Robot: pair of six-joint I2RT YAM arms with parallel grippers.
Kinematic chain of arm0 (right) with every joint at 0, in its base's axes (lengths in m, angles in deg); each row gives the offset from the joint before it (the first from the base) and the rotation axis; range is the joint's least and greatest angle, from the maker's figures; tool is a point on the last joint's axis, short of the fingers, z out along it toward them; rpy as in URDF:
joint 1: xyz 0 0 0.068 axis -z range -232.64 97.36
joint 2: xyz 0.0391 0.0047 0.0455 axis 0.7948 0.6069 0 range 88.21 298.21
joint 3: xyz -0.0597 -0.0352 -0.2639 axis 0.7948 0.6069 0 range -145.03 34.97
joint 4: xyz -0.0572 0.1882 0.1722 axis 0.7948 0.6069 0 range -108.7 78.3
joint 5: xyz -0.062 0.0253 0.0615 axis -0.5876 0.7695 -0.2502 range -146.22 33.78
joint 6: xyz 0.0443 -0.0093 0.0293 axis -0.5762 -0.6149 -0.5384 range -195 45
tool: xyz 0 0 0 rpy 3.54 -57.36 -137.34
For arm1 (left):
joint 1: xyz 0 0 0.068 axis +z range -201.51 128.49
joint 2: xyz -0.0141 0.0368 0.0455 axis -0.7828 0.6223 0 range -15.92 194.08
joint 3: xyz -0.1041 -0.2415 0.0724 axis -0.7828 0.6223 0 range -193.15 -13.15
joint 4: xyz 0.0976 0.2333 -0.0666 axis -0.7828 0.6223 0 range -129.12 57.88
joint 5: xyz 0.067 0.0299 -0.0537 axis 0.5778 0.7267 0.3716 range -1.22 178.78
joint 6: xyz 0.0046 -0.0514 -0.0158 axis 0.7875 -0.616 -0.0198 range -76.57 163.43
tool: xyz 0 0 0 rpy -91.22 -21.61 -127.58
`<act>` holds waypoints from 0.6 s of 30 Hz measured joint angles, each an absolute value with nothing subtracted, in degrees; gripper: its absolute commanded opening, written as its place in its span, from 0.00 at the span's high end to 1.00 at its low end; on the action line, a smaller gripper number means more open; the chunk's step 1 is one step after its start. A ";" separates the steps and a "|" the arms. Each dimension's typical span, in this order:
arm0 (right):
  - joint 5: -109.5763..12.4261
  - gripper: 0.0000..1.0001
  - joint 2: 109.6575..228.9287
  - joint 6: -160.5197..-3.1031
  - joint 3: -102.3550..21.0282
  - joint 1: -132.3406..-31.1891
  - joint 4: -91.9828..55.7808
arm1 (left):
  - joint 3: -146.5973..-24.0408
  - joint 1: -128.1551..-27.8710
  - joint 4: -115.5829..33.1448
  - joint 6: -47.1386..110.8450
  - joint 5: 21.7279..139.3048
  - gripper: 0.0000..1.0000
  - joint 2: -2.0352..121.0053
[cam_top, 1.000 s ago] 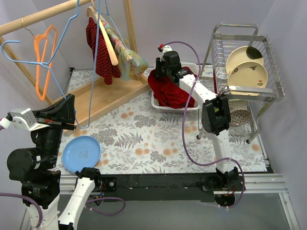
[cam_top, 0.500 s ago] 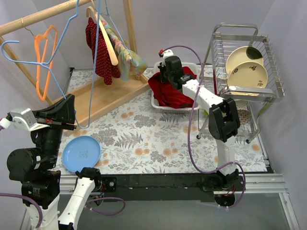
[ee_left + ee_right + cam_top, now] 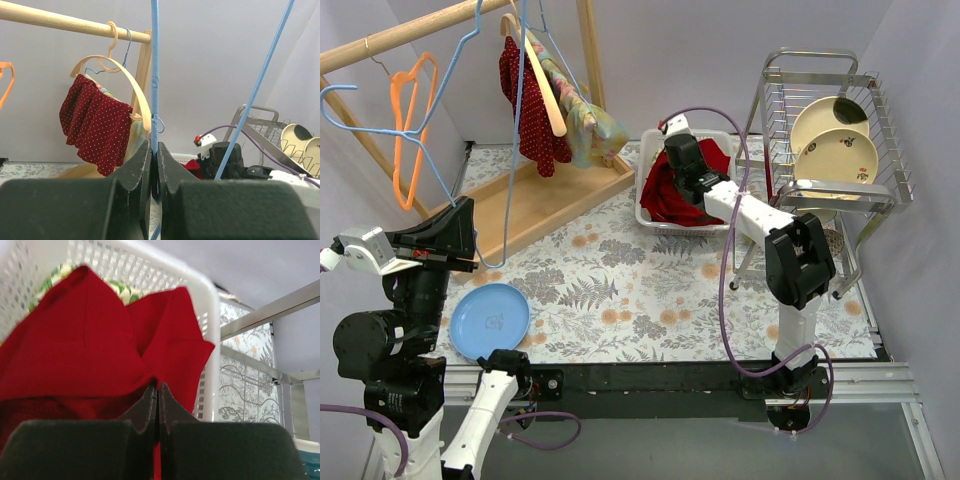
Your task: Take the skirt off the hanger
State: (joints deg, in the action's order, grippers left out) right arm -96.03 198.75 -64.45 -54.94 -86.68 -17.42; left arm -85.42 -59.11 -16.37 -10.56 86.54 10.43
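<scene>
My left gripper is shut on the wire of a blue hanger that is bare and free of the wooden rail; in the left wrist view the wire runs up from between the closed fingers. My right gripper is shut on a red skirt that lies bunched in a white basket. In the right wrist view the red cloth is pinched at the fingertips, with the basket's mesh wall behind it.
A red polka-dot garment hangs on a wooden hanger and a floral one on a blue hanger. An orange hanger hangs at the left. A blue plate lies near my left arm. A metal dish rack with plates stands at the right.
My right gripper has moved right over the basket with the red skirt. The left arm and blue hanger have not moved.
</scene>
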 measured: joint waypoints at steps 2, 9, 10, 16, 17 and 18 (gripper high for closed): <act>-96.68 0.99 200.26 -64.08 -54.35 -86.59 -16.46 | -85.42 -59.11 -16.29 -10.21 86.84 1.00 10.45; -97.65 0.95 206.27 -63.71 -54.37 -86.85 -14.10 | -85.35 -59.11 -15.56 -8.68 90.56 1.00 10.80; -97.80 0.88 206.99 -63.66 -54.37 -86.85 -13.77 | -85.35 -59.11 -15.48 -8.53 91.37 1.00 11.06; -98.98 0.41 208.44 -64.28 -55.27 -86.90 -10.05 | -85.35 -59.11 -13.07 -8.20 94.03 1.00 14.38; -98.74 0.39 208.17 -64.39 -55.35 -86.90 -9.75 | -85.35 -59.11 -12.70 -8.23 94.10 1.00 14.91; -98.45 0.38 207.63 -64.41 -55.35 -86.79 -9.09 | -85.35 -59.11 -12.24 -8.23 94.17 1.00 15.48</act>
